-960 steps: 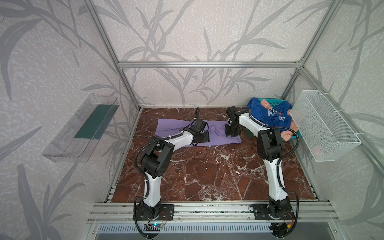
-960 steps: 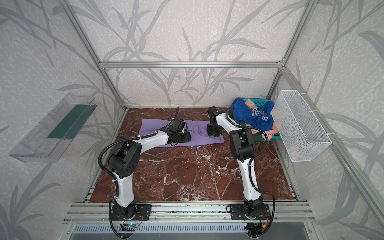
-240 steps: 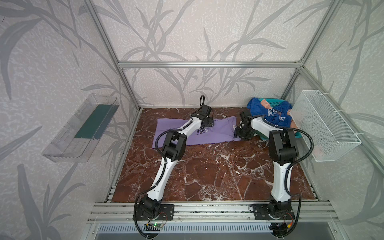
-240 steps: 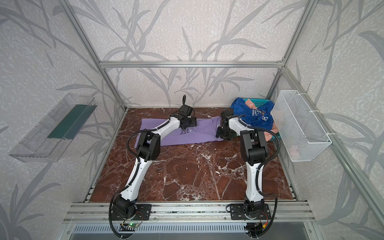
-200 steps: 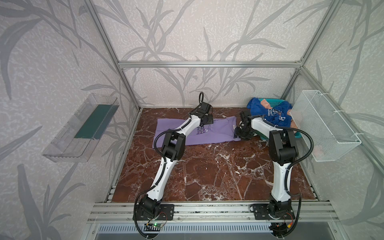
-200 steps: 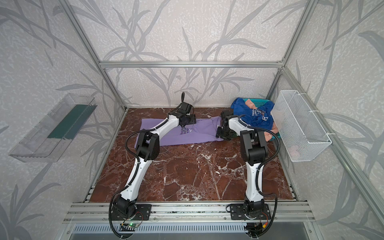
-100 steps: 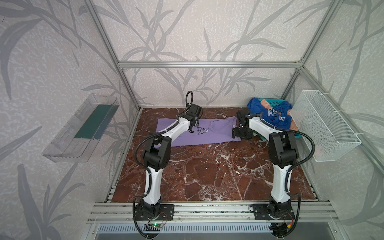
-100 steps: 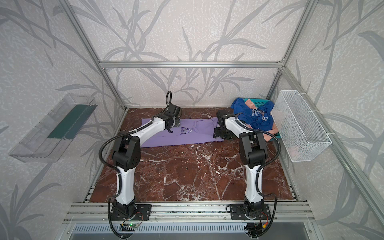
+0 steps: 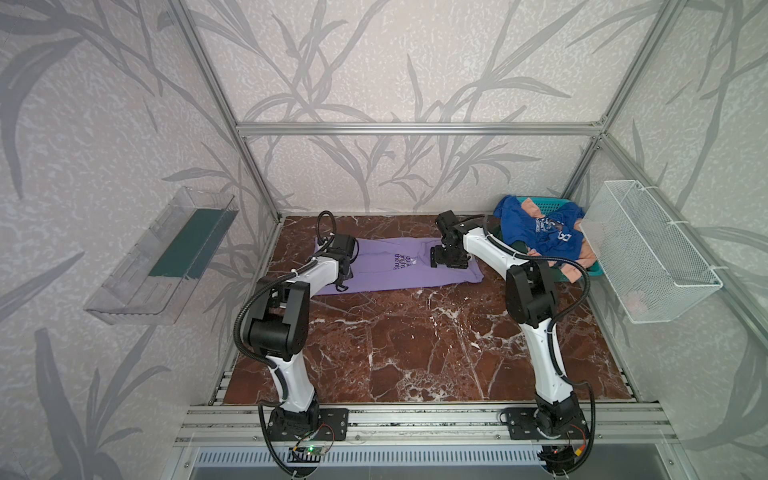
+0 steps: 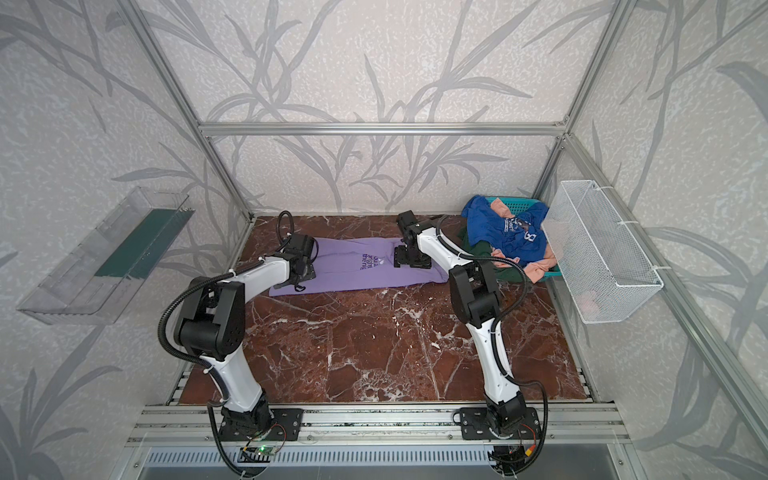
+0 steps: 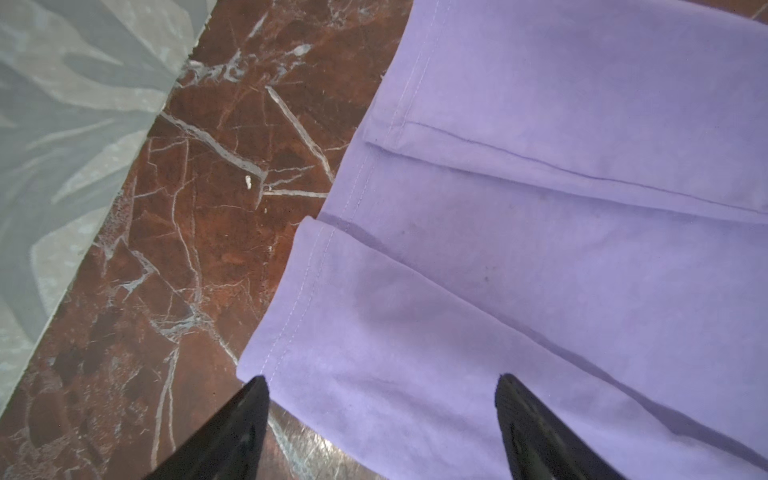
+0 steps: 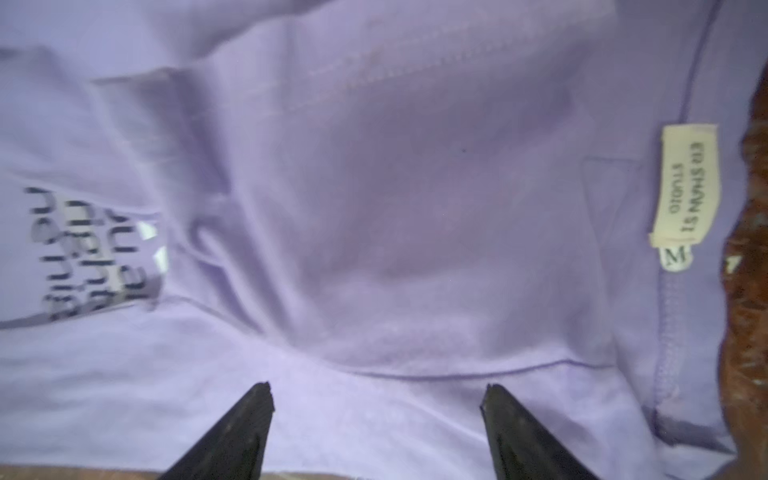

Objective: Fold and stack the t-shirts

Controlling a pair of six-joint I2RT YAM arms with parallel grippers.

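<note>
The left gripper (image 11: 378, 382) is held apart, empty, at the hem of the lavender t-shirt (image 9: 399, 278) spread on the counter (image 9: 415, 345), the right gripper (image 12: 376, 390) likewise at its collar. Were one layer alone pinched, the folded sides could be dragged open
</note>
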